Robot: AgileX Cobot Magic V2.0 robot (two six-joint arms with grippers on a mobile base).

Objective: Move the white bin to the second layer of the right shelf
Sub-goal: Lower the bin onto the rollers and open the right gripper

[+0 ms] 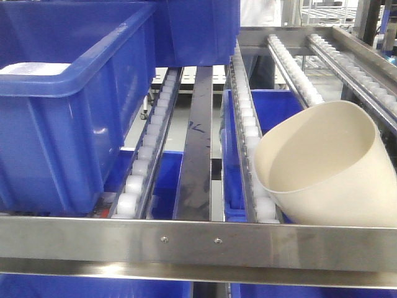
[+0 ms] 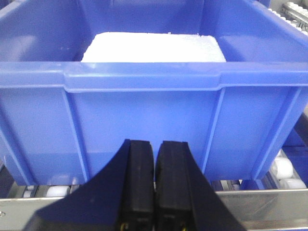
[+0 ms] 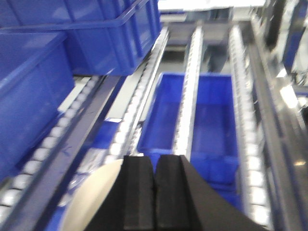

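Roller-lane steel rack (image 1: pixel 186 239) fills view. Left: blue crate (image 1: pixel 68 105) holding a white block, left gripper (image 2: pixel 154 192) pressed together before it. Right: white bin (image 1: pixel 325 164) tipped at rack's front-right corner, cut off by frame; right gripper (image 3: pixel 155 197) pressed together, blurred, hiding bin's rim.

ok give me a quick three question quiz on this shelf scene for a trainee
1. True or false: the white bin stands upright on the roller lane.
2. What lies inside the blue crate facing the left gripper?
3. The right gripper is: A) clamped on the bin's rim, B) shut on nothing, C) wide open.

Key:
1. False. It is tilted, mouth turned toward the left, behind the front rail.
2. A flat white block.
3. B. Its fingers meet with nothing between them; the bin's rim shows below and to the left of them.
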